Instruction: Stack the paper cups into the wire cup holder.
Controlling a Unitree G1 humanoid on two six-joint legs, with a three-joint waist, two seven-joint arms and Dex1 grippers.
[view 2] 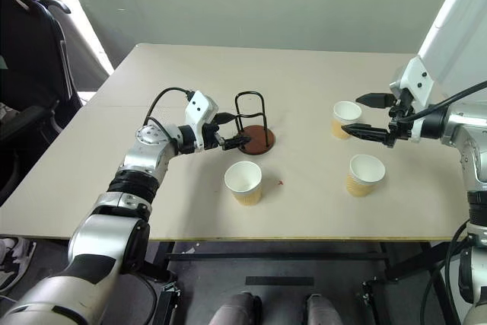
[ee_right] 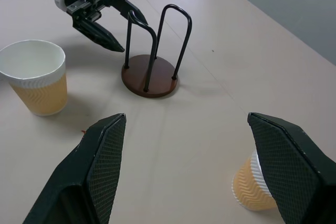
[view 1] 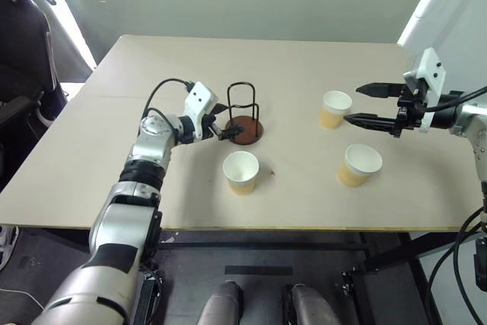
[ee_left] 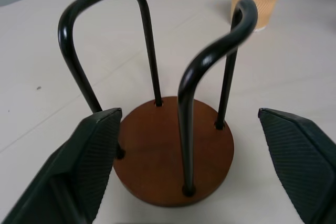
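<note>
The wire cup holder (view 1: 243, 116), black loops on a round brown base (ee_left: 173, 153), stands mid-table. My left gripper (view 1: 232, 121) is open at the holder's left side, its fingers (ee_left: 89, 166) straddling the base with a gap on each side. Three paper cups stand upright and empty: one (view 1: 241, 171) in front of the holder, one (view 1: 335, 109) at the far right, one (view 1: 359, 165) at the near right. My right gripper (view 1: 364, 104) hovers open just right of the far-right cup (ee_right: 252, 187), holding nothing.
The beige table (view 1: 304, 58) has its front edge close in front of the near cups. A tiny red speck (view 1: 272, 173) lies beside the middle cup. A dark chair (view 1: 23, 43) stands off the table's left side.
</note>
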